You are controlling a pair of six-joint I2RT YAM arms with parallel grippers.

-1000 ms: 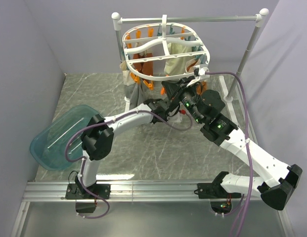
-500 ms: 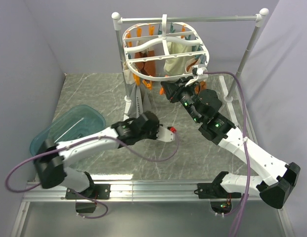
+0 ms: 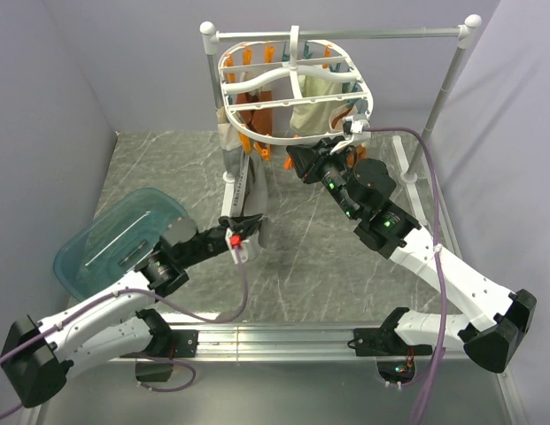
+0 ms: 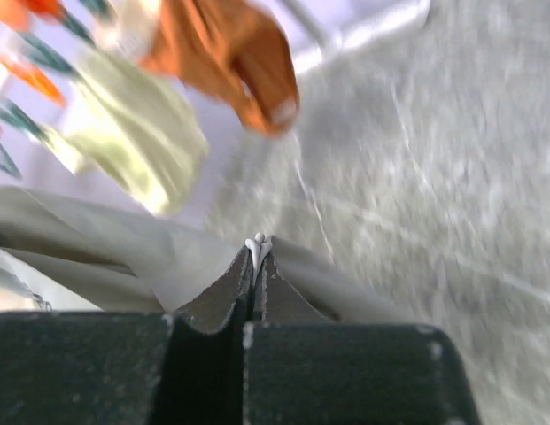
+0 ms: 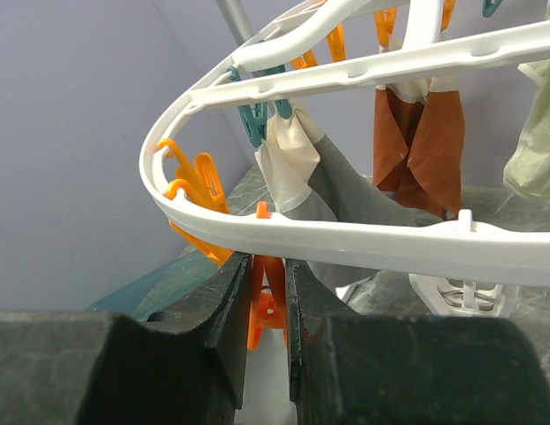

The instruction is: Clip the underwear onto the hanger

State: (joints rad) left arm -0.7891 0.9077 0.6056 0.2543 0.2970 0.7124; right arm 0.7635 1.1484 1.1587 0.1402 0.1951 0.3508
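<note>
The underwear [image 3: 250,190] hangs as a long grey strip below the left rim of the hanger [image 5: 363,241]. It is drawn down and forward towards the near-left part of the counter [image 3: 301,252]. Its upper end sits beside a teal peg [image 5: 255,119] together with a patch of pale cloth; whether that peg grips it cannot be told. Its lower end is pinched in the left fingers [image 4: 226,301], which are pressed together on a fold of the fabric.

Container: a translucent teal tub [image 3: 80,266] stands at the counter's left edge, with its ribbed floor showing through.

Surroundings: a brown-orange garment [image 5: 425,142] and a cream cloth [image 3: 312,106] hang inside the hanger frame. The hanger is hooked over a white rail stand [image 3: 345,34] with ball-capped posts. In the top view the right wrist covers part of the hanger's near rim.

Arms: the left arm lies low and runs diagonally from the near-left corner past the tub to the underwear's lower end. The right arm rises from the near-right and reaches up and left to the hanger's near rim. There the right fingers [image 5: 230,310] are closed on either side of an orange peg [image 5: 267,305] that dangles just under the rim.
</note>
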